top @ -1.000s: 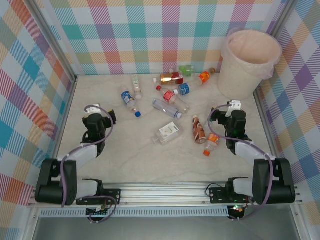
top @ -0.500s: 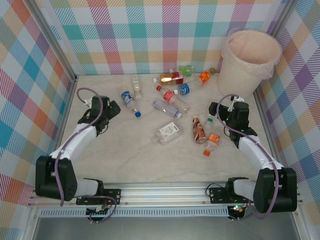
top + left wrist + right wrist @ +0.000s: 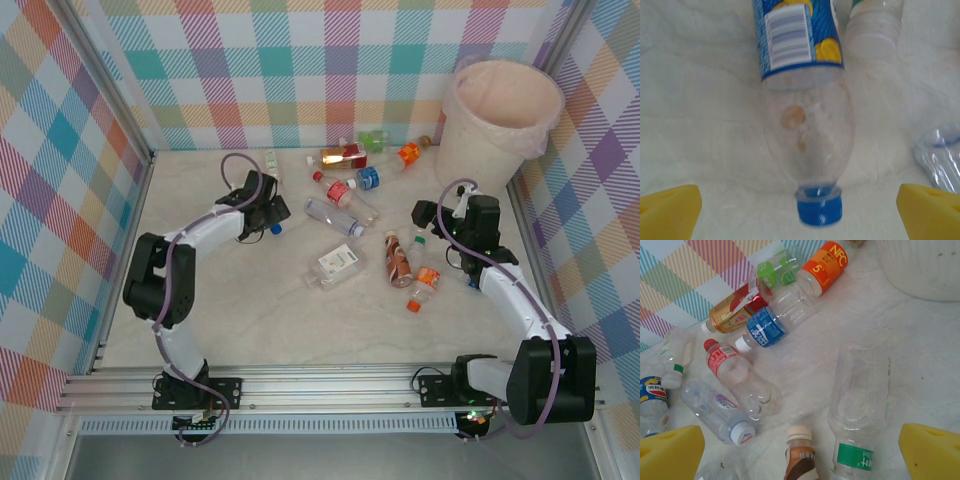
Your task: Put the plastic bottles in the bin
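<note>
Plastic bottles (image 3: 335,217) all lie scattered on the table (image 3: 250,320), centre to upper middle of the top view. The bin (image 3: 480,150), upper right, looks empty, so the task is barely begun.
Left gripper (image 3: 270,214) spread wide, holding nothing; blue-capped bottle (image 3: 807,145) straight ahead, cap toward its fingers. Right gripper (image 3: 428,220) likewise spread and empty, near the green-labelled bottle (image 3: 860,405).

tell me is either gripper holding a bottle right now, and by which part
Nothing is held. The left gripper is open, its yellow fingers well clear on both sides of the blue-capped bottle. The right gripper is open too.
</note>
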### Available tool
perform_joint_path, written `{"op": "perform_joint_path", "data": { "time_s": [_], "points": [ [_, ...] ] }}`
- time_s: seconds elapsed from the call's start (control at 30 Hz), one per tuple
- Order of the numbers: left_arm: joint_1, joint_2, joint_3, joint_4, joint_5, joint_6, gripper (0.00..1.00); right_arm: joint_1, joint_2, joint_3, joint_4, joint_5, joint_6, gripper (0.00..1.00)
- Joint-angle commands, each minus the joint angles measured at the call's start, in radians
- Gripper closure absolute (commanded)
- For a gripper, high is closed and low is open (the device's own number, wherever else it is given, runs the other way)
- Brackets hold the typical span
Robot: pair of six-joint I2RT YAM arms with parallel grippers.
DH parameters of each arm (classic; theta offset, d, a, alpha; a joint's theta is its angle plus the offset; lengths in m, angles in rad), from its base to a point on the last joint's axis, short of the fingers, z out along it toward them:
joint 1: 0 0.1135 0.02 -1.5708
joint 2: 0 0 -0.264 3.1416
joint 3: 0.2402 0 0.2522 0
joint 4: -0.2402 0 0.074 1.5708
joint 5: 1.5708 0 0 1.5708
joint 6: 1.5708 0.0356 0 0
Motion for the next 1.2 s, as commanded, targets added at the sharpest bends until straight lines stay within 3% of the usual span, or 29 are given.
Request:
{"op": "perform_joint_path", "data": {
  "time_s": [0.0,0.17,0.4,0.6,0.8,1.17],
  "points": [
    [-0.004,0.067,0.081,-0.058,-0.082,0.025,0.00,0.004,-0.041,0.020,-0.035,0.006,-0.016,0.00],
    [0.006,0.160,0.162,-0.079,-0.114,0.037,0.00,0.004,-0.072,0.030,-0.081,0.039,-0.037,0.00],
    [0.018,0.212,0.148,0.024,-0.085,0.063,0.01,0.004,-0.127,0.044,-0.177,0.043,-0.032,0.00],
    [0.023,0.213,0.112,0.067,-0.063,0.098,0.12,0.005,-0.152,0.041,-0.182,-0.010,-0.018,0.00],
    [0.026,0.195,0.042,0.144,-0.017,0.114,0.25,0.005,-0.163,0.040,-0.190,-0.100,0.097,0.00],
    [0.026,0.150,-0.040,0.216,0.024,0.141,0.36,0.012,-0.182,-0.016,-0.139,-0.251,0.210,0.00]
  ]
}}
